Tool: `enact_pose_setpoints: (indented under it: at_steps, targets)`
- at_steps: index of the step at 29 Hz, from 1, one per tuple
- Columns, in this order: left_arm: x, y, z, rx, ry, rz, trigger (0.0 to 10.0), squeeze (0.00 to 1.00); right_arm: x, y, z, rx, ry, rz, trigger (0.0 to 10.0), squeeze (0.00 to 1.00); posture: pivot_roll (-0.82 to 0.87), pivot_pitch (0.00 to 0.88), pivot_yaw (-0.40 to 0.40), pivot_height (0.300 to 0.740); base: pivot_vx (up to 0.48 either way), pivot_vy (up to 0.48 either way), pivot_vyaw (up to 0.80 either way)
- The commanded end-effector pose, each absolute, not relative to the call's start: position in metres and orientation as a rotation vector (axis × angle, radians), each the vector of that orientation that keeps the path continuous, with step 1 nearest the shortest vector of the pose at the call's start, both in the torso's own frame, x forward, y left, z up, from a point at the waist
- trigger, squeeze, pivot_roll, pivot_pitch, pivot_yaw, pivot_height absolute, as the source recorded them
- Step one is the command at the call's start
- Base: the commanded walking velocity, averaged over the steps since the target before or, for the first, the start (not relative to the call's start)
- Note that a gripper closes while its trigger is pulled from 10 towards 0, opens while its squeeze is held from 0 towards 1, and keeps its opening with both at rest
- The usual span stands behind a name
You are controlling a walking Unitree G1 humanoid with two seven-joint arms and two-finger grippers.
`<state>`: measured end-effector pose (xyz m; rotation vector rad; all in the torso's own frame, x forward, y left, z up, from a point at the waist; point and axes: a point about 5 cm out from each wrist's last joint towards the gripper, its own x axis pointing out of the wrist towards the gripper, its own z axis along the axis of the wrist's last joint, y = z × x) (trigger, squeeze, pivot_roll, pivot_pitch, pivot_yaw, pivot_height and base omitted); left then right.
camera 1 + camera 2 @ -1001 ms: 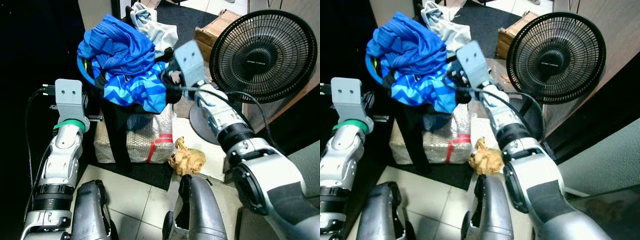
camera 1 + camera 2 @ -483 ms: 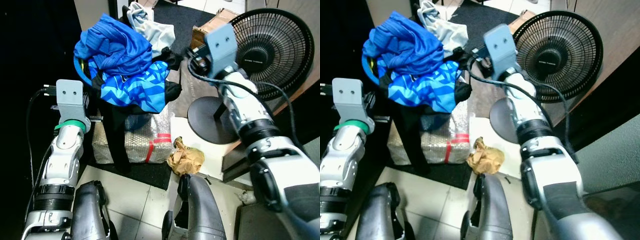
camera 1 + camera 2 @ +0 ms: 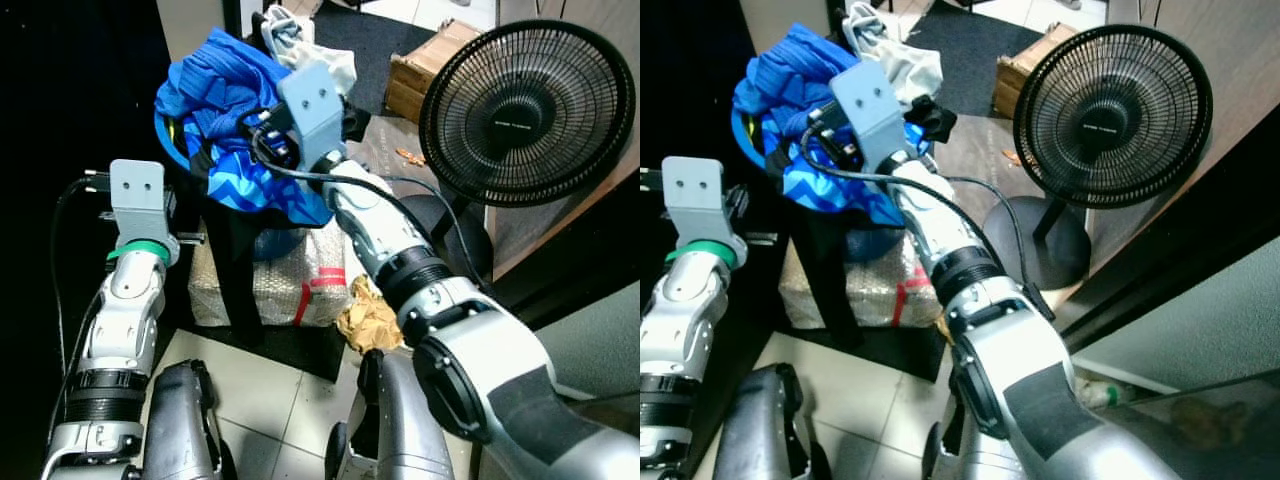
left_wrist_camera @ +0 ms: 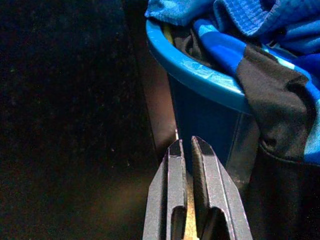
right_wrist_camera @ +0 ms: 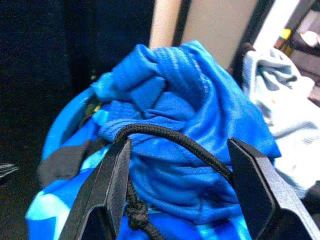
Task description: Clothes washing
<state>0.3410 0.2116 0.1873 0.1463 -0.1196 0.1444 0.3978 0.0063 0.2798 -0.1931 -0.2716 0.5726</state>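
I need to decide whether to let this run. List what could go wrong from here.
1. The right hand is open over the blue shirt with a black cord lying across the gap; closing may catch the cord instead of cloth.
2. The clothes are heaped above the blue basket rim, so a pull may spill the light garment.
3. The basket stands on a wrapped package; tugging could tip it.
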Motion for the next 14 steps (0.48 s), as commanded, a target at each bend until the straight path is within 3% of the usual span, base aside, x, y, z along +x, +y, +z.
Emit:
enact_pose_setpoints:
  at_steps: [1,5,9,12,14]
  targets:
    - [0.337,0.212,0.180,0.157,-0.093,0.153,10.0,0.00,0.399,0.007,0.276,-0.176,-0.221,0.570,10.0,0.00,0.17,0.198,-0.099,0.500,0.000,0.000,0.00]
    - [0.334,0.214,0.179,0.156,-0.091,0.165,10.0,0.00,0.400,-0.008,0.288,-0.501,-0.282,0.757,10.0,0.00,0.16,0.205,-0.109,0.500,0.000,0.000,0.00]
    - [0.334,0.214,0.179,0.153,-0.089,0.168,10.0,0.00,0.402,-0.029,0.291,-0.632,-0.318,0.784,10.0,0.00,0.15,0.205,-0.110,0.500,0.000,0.000,0.00]
    - [0.336,0.213,0.178,0.145,-0.088,0.165,10.0,0.00,0.403,-0.090,0.271,-0.968,-0.263,0.816,10.0,0.00,0.12,0.198,-0.104,0.500,0.000,0.000,0.00]
    - [0.337,0.212,0.177,0.144,-0.087,0.163,10.0,0.00,0.402,-0.105,0.264,-1.014,-0.229,0.816,10.0,0.00,0.12,0.198,-0.104,0.500,0.000,0.000,0.00]
